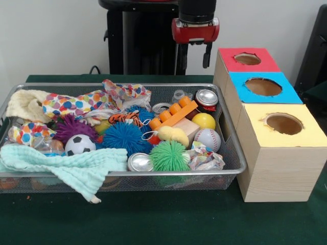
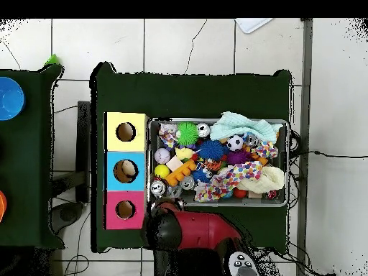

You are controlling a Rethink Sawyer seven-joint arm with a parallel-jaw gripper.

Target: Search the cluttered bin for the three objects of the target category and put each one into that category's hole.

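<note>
A wire bin (image 1: 232, 153) holds a heap of toys: a baseball (image 1: 208, 139), a yellow ball (image 1: 203, 121), a soccer ball (image 1: 79, 145), and blue (image 1: 124, 138), green (image 1: 169, 155) and purple (image 1: 73, 127) spiky balls. Metal cans lie at the back right (image 1: 207, 98) and at the front (image 1: 140, 162). An orange brick (image 1: 173, 115) rests on a wooden block (image 1: 188, 127). My gripper (image 1: 194, 58) hangs open and empty above the bin's far right corner. In the overhead view the arm (image 2: 187, 231) hides it.
Right of the bin stands a wooden box with a red hole (image 1: 247, 58), a blue hole (image 1: 263, 87) and a yellow hole (image 1: 284, 123). Something pale lies inside the blue hole (image 2: 126, 171). A mint cloth (image 1: 66, 166) drapes over the bin's front rim.
</note>
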